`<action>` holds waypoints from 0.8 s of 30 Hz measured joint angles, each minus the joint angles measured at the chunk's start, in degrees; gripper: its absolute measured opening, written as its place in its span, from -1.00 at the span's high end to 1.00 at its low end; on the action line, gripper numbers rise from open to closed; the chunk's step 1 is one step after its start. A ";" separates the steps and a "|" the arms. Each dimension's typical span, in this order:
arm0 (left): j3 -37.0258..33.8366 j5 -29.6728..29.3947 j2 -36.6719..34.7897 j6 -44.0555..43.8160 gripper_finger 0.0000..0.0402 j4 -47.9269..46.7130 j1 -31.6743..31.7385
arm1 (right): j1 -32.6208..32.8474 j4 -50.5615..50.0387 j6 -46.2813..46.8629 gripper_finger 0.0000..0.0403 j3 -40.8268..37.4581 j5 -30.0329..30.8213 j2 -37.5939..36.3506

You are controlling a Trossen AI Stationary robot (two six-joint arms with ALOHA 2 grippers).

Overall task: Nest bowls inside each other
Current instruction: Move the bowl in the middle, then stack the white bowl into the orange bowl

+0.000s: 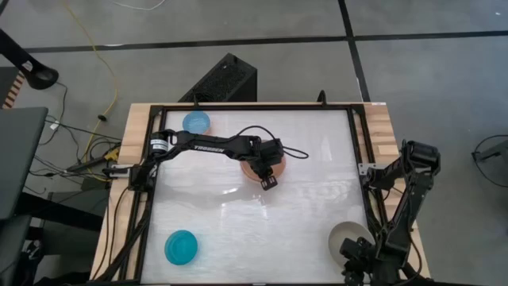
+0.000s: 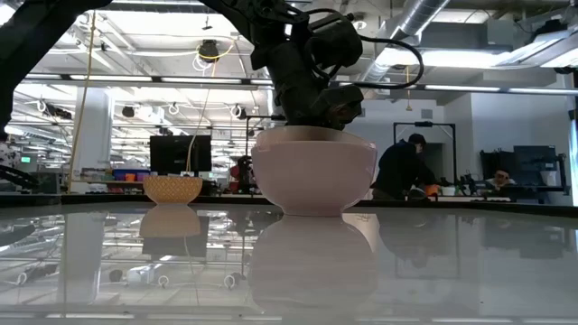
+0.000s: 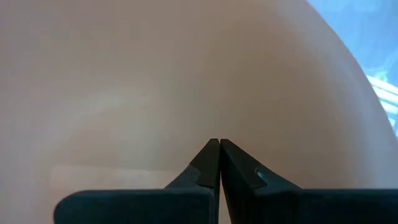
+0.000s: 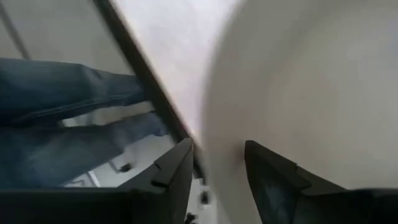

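A salmon-pink bowl [image 1: 252, 168] stands upright on its base mid-table; in the low view the same bowl [image 2: 313, 171] has my left gripper [image 1: 268, 176] reaching into it, fingers shut [image 3: 219, 144]. Standing apart are a light blue bowl [image 1: 196, 121] at the far left and a teal-blue bowl [image 1: 181, 247] at the near left. A grey-beige bowl [image 1: 347, 237] stands at the near right. My right gripper [image 4: 217, 162] is open there, with the bowl's rim [image 4: 214, 124] between its fingers, one finger over the inside and one outside. I cannot tell whether they touch it. My left gripper reaches into the salmon-pink bowl slanting down from above, its shut fingertips [image 3: 211, 152] against the inner wall [image 3: 205, 106]. Nothing is between the fingers. The bowl stands upright with its base on the table.
A black frame [image 1: 359, 151] runs around the white table top. A person's legs in jeans [image 4: 62, 106] show just beyond the near right corner. A black box [image 1: 225, 79] stands behind the far edge. The middle of the near half holds no objects.
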 joint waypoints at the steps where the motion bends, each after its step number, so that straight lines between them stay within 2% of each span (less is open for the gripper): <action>1: 0.00 -0.05 0.00 -0.07 1.00 -0.25 -0.12 | -0.10 0.05 0.46 0.17 0.01 -0.75 0.85; 6: 0.00 0.42 -0.02 -1.26 1.00 -0.90 -0.48 | -0.80 0.78 0.51 0.36 0.30 -3.33 3.52; 11: -0.02 1.74 -0.04 -2.61 1.00 -0.30 -0.48 | -1.73 -0.78 -3.40 0.65 0.26 -3.88 2.19; 13: -0.02 3.33 -0.04 -2.86 1.00 0.36 -0.21 | -2.01 -2.05 -4.37 0.69 0.21 -3.43 0.66; 19: -0.04 4.55 -0.69 -3.00 1.00 2.39 0.54 | -2.40 -10.07 -5.68 0.76 -0.02 2.24 -4.93; 24: -0.04 1.35 -4.12 -2.37 1.00 6.72 2.65 | -2.62 -16.37 -6.12 0.79 -0.11 10.76 -10.78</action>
